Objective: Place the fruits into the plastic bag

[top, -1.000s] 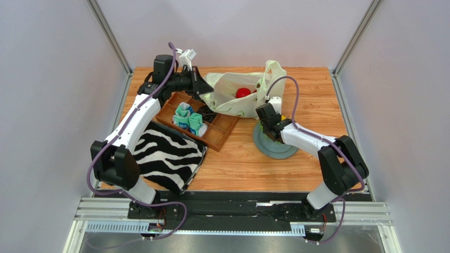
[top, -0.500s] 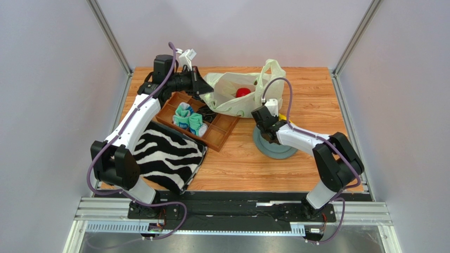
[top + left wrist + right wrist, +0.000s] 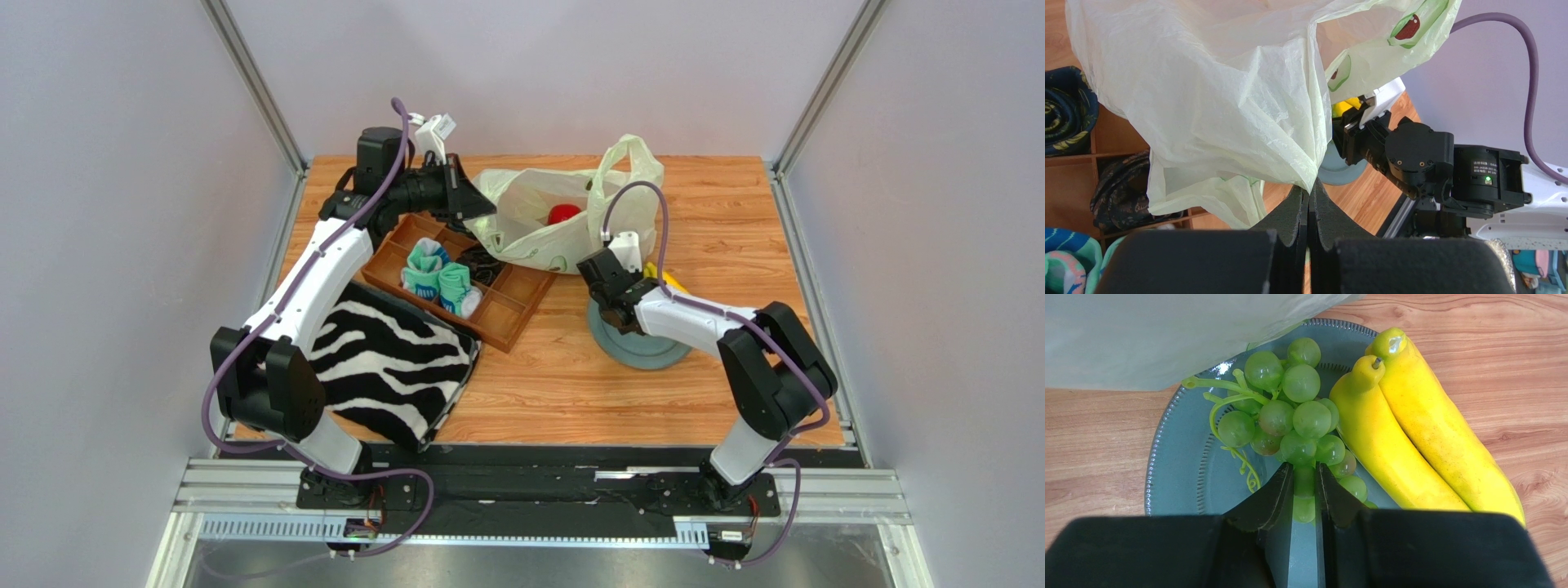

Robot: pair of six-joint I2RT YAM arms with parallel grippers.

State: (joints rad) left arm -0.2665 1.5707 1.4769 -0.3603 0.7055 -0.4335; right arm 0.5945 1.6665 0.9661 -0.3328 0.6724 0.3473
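Table (image 3: 736, 221): wood-grain top, boxed by pale grey walls left, right and far.
Zebra cloth (image 3: 393, 361): soft, black-and-white striped, near left.
Wooden tray (image 3: 509, 312): brown, compartmented, left of centre; holds teal-and-white rolled socks (image 3: 439, 279).
Plastic bag (image 3: 534, 233): thin, crinkly, pale yellow with avocado prints, far centre; one red fruit (image 3: 563, 214) inside.
Plate (image 3: 1186, 471): round, blue-grey, beaded rim, just near of the bag; carries bananas and grapes.
Bananas (image 3: 1413, 447): two, smooth yellow, side by side.
Grape bunch (image 3: 1290, 422): glossy green, touching the bananas.
Left gripper (image 3: 1309, 193): jaws pressed together on the bag's edge.
Right gripper (image 3: 1304, 484): jaws pinching the bunch's lowest grapes.
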